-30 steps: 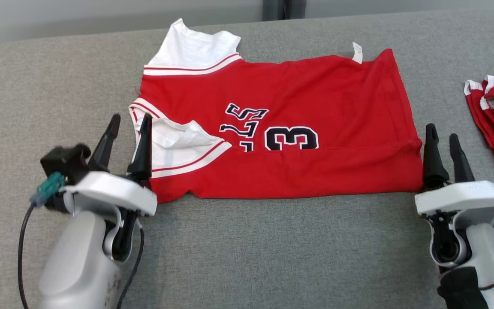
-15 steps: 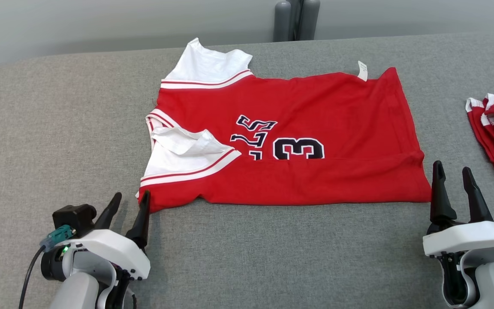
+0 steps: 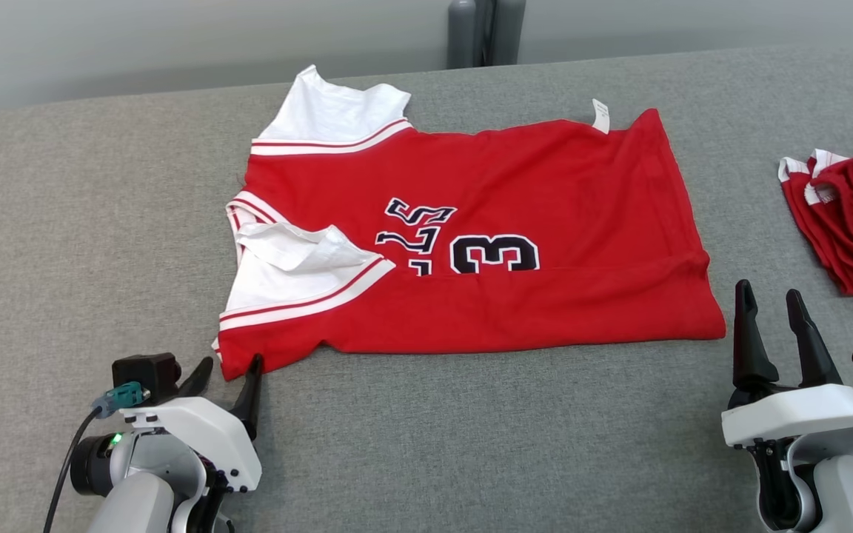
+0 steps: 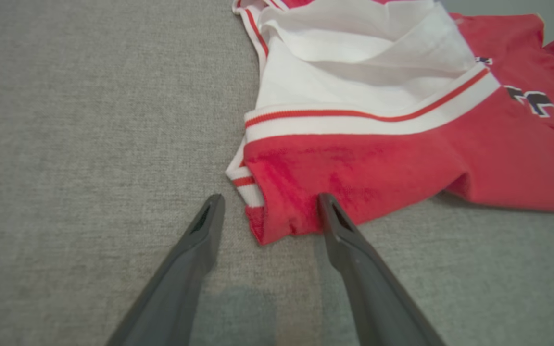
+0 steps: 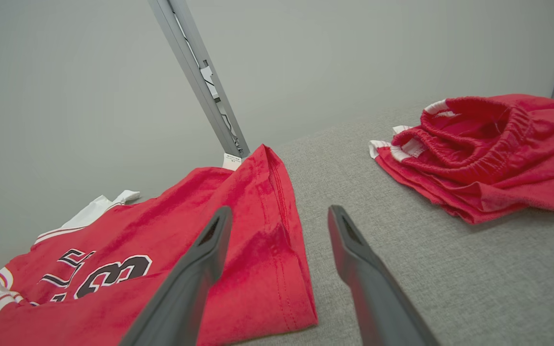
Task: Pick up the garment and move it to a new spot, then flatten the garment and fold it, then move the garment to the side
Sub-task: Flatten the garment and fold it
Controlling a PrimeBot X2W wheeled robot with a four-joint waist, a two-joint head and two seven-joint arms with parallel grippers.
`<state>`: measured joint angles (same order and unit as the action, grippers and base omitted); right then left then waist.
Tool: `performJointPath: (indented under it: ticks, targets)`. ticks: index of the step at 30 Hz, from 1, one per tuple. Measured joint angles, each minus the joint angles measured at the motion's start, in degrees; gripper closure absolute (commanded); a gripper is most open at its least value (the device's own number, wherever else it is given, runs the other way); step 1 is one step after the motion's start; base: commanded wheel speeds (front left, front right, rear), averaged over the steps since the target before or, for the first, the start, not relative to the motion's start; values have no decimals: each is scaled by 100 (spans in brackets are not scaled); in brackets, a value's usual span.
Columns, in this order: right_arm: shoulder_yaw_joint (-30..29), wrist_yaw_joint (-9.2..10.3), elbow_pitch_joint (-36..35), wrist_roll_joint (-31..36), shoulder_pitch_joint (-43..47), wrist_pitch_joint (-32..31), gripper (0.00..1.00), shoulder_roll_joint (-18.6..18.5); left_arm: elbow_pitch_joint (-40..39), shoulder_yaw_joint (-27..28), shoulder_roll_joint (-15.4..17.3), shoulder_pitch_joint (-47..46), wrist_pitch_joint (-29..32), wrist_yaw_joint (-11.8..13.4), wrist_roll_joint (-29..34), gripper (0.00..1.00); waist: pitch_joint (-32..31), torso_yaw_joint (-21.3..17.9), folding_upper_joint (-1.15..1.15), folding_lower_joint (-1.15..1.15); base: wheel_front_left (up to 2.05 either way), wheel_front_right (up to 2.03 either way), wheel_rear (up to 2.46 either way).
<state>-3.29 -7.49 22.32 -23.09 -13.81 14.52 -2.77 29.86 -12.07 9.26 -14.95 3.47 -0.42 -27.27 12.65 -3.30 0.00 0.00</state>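
The garment is a red jersey with white sleeves and a dark number. It lies flat on the grey padded surface, its near long edge folded up over the front. My left gripper is open at the garment's near left corner. In the left wrist view that corner of the garment lies just between the tips of the left gripper. My right gripper stands open just right of the near right corner. In the right wrist view the garment lies under and beside the left finger of the right gripper.
A bundle of red shorts with white trim lies at the right edge, also seen as the red shorts beyond my right gripper. Grey posts stand behind the far edge. A metal strut rises against the pale wall.
Both grippers have drawn back toward the near edge. The left one left the sleeve area and now sits at the near left corner. The head camera has shifted too. The garment lies unchanged.
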Motion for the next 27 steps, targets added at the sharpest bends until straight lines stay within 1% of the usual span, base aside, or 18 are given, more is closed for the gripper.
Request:
performJointPath:
  ticks: [1,2,3,4,5,6,7,10,13,22,27]
  targets:
    - [2,0,0,-4,0,-8,0,0,11,-5,8,-18,4,7,1,15,8,-17,0,0,0,0,0]
    - [3,0,4,-5,0,-13,0,0,21,-10,10,-32,4,15,1,30,15,-32,0,0,0,0,0]
    - [0,0,18,-5,0,-16,0,0,29,-14,7,-48,4,34,1,50,21,-45,0,0,0,0,0]
    - [0,0,30,-5,0,-29,0,0,32,-13,4,-60,3,45,1,60,28,-57,0,0,0,0,0]
    - [-1,0,55,-7,1,-43,0,-1,34,-15,1,-72,-4,48,0,73,33,-66,0,0,0,0,0]
    - [1,0,85,-14,1,-62,0,-1,40,-18,-4,-80,-21,49,0,91,37,-72,0,0,0,0,0]
    - [0,0,120,-14,1,-94,0,0,43,-20,-8,-84,-43,48,-3,100,41,-76,0,0,0,0,0]
    - [-13,0,330,31,1,-188,0,0,42,-52,-31,-92,-92,41,-4,100,46,-69,0,0,0,0,0]
    - [-41,0,586,212,-12,-313,0,0,-29,-57,-32,-95,-174,43,-4,100,43,-42,0,0,0,0,0]
    - [-135,0,1399,406,-436,-605,0,-1,-669,-121,-14,-59,-365,68,19,100,4,136,0,0,0,0,0]
    - [-18,0,1912,275,-670,-797,0,-1,-971,-194,-19,64,-355,101,52,100,-34,239,0,0,0,0,0]
